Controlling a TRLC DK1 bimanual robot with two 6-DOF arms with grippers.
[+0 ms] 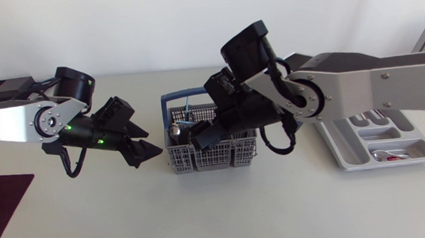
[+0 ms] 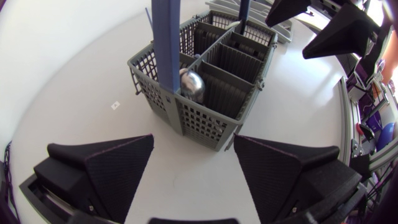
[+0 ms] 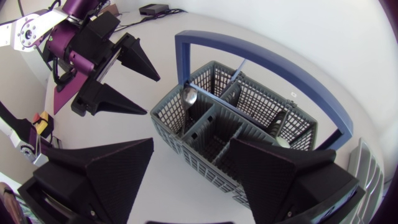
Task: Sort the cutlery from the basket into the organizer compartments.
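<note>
The left gripper (image 2: 194,148) stands wide open just beside the grey basket (image 2: 205,115), its 2 fingers gripping and touching nothing; the right gripper (image 3: 191,148) hangs over the basket, jaws equally wide and empty; 1 spoon (image 3: 189,94) stands bowl-up in a corner compartment; the organizer (image 1: 348,158) lies well apart on the right side, some cutlery (image 1: 391,154) inside.

The left arm (image 1: 10,122) comes in from the left side, and the left hand (image 1: 152,140) angles down toward the middle, fingers (image 2: 106,165) spread wide (both wedges well apart). The right arm (image 1: 375,85) stretches across to the middle; the right hand (image 3: 191,146) points downward, its fingers likewise parted.
</note>
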